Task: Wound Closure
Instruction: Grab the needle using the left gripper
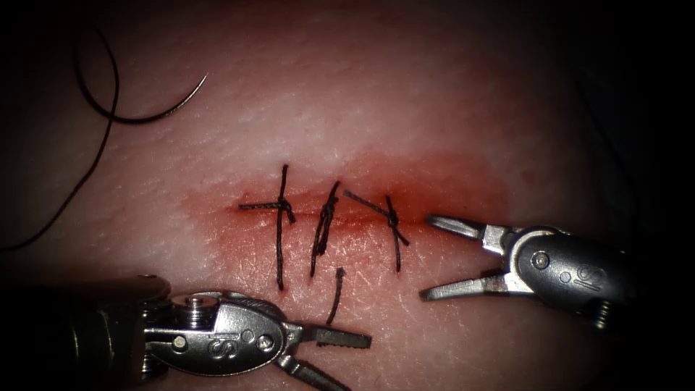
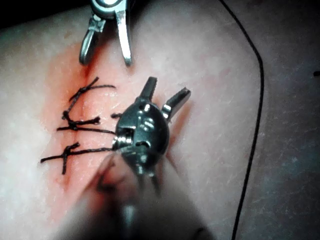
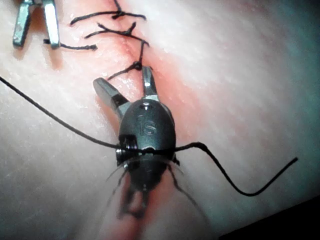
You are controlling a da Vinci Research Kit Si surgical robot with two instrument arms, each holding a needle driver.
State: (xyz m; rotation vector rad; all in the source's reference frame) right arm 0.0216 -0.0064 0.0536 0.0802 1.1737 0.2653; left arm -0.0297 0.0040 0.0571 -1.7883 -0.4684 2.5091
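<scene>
Light pools on the tissue (image 1: 449, 108) centre; edges fall dark, and near shafts blur.

The tissue (image 1: 434, 101) is seen pale pink, with a horizontal cut (image 1: 333, 211) ringed by red fluid (image 1: 449, 185). Three knotted stitches (image 1: 324, 221) of dark thread are laid across the cut, side by side. A short cut end of thread (image 1: 335, 295) lies loose just below the middle stitch. The curved needle (image 1: 148, 108) rests free on the tissue, well to the upper left of the cut, not in the tissue, held by neither tool. Its thread (image 1: 69, 195) trails down and leftward.
</scene>
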